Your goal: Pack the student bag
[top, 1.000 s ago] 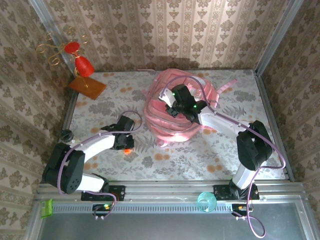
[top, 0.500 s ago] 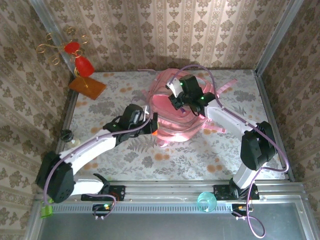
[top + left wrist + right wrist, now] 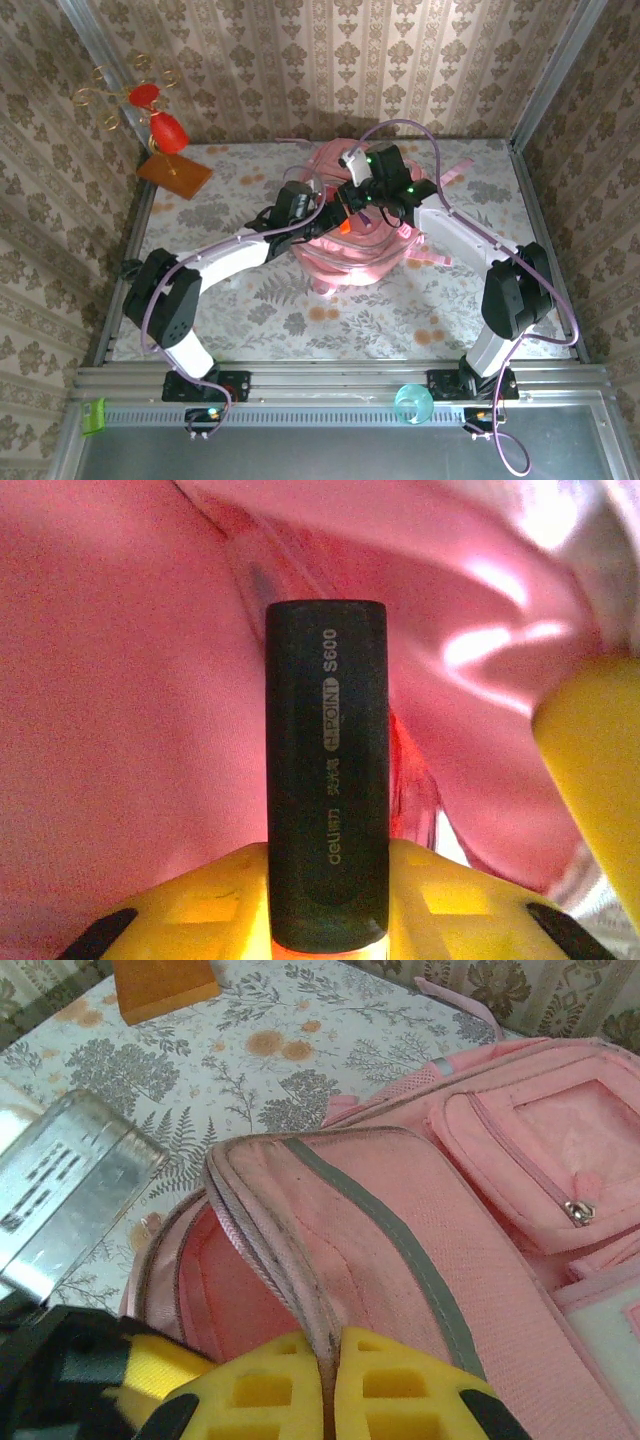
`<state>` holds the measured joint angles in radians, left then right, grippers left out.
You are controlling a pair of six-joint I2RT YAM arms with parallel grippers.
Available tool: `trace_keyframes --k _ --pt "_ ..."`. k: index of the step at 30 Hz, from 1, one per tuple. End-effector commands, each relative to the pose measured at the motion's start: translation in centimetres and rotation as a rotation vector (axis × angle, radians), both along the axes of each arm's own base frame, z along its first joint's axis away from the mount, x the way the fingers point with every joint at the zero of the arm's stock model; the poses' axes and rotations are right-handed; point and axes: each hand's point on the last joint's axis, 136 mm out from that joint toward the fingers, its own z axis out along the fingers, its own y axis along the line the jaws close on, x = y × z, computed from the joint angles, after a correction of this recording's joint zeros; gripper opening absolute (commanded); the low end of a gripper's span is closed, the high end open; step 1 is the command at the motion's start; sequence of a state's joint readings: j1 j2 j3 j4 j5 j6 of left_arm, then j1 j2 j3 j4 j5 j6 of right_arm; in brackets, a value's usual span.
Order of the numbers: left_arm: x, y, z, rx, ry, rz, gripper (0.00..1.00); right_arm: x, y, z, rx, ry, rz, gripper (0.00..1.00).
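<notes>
Pinching a limp rim to hold the mouth open

The student bag lies right under both pincers: soft pink padded cloth with grey trim and a small metal zip pull. It probably handles light and floppy. The corded rim looks like the firmest hold, and the right pincer is clamped on it. The left pincer grips a smooth, rigid black marker that points ahead into the pink folds.

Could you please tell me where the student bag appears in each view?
Top external: student bag at upper centre, partly under both arms.
Left wrist: its pink fabric lies behind the black marker.
Right wrist: across the centre and right, pockets at upper right.
Shared landmark: the bag's open mouth, its rim pinched by the right gripper.
</notes>
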<state>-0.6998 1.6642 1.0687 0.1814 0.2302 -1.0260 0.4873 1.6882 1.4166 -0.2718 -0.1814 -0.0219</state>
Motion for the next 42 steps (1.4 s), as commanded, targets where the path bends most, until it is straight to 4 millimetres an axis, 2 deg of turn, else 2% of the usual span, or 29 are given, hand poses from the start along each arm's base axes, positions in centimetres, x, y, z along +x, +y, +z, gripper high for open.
trace_keyframes --k 1,3,6,9,12,16,18,21,23,27,29,34,39,42 --pt "2.9 -0.3 2.9 -0.089 -0.057 0.119 0.34 0.8 1.8 6.1 0.16 -0.117 0.022 0.0" --pt "3.5 -0.2 2.7 -0.109 -0.052 0.15 0.38 0.8 1.7 6.3 0.162 -0.119 0.017 0.0" --pt "3.7 -0.3 2.7 -0.108 -0.051 0.151 0.54 0.8 1.5 6.5 0.16 -0.12 0.015 0.0" --pt "3.4 0.0 2.7 -0.089 -0.061 0.144 0.59 0.9 1.3 6.5 0.159 -0.123 0.009 0.0" --pt "2.4 0.6 3.3 -0.077 -0.081 0.126 0.6 1.1 1.2 6.5 0.161 -0.123 0.006 0.0" --pt "-0.5 2.3 3.3 0.011 -0.11 0.064 0.62 1.6 0.7 5.6 0.132 -0.117 -0.014 0.0" --pt "-2.3 3.9 2.7 0.075 -0.119 0.033 0.63 1.7 0.4 5.0 0.11 -0.116 -0.023 0.0" --pt "-5.0 8.3 0.9 0.258 -0.131 0.024 0.65 1.7 0.0 4.2 0.093 -0.114 -0.028 0.0" --pt "-6.3 12.9 -1.0 0.432 -0.116 0.051 0.67 1.7 -0.2 3.6 0.081 -0.109 -0.03 0.0" --pt "-7.2 22.1 -4.4 0.679 -0.017 0.143 0.71 1.8 -0.5 3.1 0.086 -0.108 -0.035 0.0" --pt "-6.9 25.6 -5.3 0.782 -0.012 0.197 0.81 1.9 -0.4 2.9 0.094 -0.106 -0.035 0.0" --pt "-4.8 27.9 -6.9 0.928 -0.019 0.168 0.95 2.1 -0.4 2.3 0.109 -0.086 -0.035 0.0" --pt "-2.9 27.8 -9.8 0.959 0.071 0.091 1.0 2.2 -0.4 2.1 0.117 -0.079 -0.034 0.0" --pt "-2.6 27.3 -11.6 0.937 0.127 0.043 1.0 2.2 -0.6 2.1 0.119 -0.078 -0.037 0.0"
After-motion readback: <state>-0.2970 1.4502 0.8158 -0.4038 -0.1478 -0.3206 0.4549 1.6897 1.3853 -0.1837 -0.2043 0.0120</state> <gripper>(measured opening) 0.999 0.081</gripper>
